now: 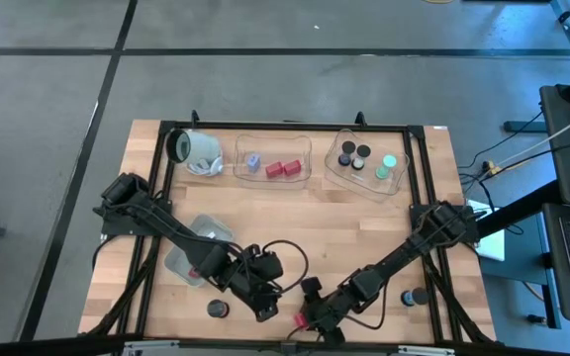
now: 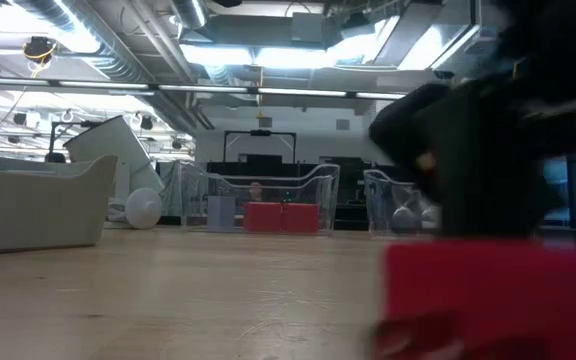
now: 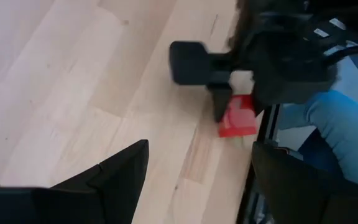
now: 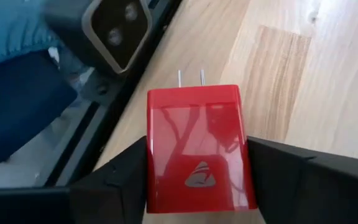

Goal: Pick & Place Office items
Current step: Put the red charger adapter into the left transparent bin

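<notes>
Right claw (image 4: 197, 186) grips red charger (image 4: 196, 149) above wooden table (image 4: 303, 68).

left arm: held raised near table's front edge, middle | left gripper (image 1: 265, 309): fingers spread, holding nothing | right arm: angled inward, low at front edge | right gripper (image 4: 197, 168): fingers clamped on red charger block (image 4: 197, 149)

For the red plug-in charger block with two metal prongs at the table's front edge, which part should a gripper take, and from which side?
Grip the red charger block across its two narrow side faces, coming from the end opposite the prongs. It lies flat, and the right gripper already brackets those sides that way, so this looks workable.
</notes>
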Controlling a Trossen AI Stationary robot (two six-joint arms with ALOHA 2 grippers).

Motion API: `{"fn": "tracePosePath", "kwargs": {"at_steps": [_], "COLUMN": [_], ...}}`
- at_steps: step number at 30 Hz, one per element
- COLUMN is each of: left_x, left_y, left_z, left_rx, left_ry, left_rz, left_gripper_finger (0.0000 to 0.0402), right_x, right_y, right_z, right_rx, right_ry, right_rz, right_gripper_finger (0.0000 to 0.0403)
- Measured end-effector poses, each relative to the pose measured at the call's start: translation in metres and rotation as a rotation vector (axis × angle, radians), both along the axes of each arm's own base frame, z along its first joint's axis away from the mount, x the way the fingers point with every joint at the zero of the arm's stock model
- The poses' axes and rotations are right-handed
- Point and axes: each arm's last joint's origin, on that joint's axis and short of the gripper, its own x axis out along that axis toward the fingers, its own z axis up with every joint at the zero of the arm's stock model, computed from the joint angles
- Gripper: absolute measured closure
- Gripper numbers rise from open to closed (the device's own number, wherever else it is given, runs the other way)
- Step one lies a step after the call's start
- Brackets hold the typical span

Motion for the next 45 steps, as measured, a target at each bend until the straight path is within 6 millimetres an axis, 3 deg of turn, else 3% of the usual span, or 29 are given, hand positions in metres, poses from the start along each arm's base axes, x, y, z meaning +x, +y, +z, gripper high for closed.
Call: {"fn": "tracePosePath", "kwargs": {"at_steps": [6,12,16,20,29,45], "left_x": [0.005,0.012,0.025,0.041,0.064,0.075], "left_y": [0.008,0.021,0.036,0.054,0.083,0.114], "left_z": [0.0,0.002,0.006,0.013,0.028,0.028], "left_rx": [0.008,0.081,0.061,0.002,-0.144,-0.181], "left_ry": [-0.005,-0.074,-0.138,-0.223,-0.361,-0.371], "left_rz": [0.029,0.164,0.234,0.26,0.233,0.236], "left_gripper_finger": [0.0121,0.0121,0.0121,0.0121,0.0121,0.0121], "right_x": [-0.009,-0.036,-0.056,-0.07,-0.081,-0.08], "right_y": [-0.013,-0.04,-0.062,-0.077,-0.089,-0.094], "right_z": [0.043,0.108,0.144,0.164,0.164,0.167], "right_rx": [-0.07,-0.199,-0.304,-0.376,-0.515,-0.708], "right_ry": [-0.043,-0.105,-0.167,-0.21,-0.163,-0.233], "right_rz": [-0.063,-0.169,-0.276,-0.309,-0.339,-0.328], "right_gripper_finger": [0.0194,0.0194,0.0194,0.0194,0.0194,0.0194]}}
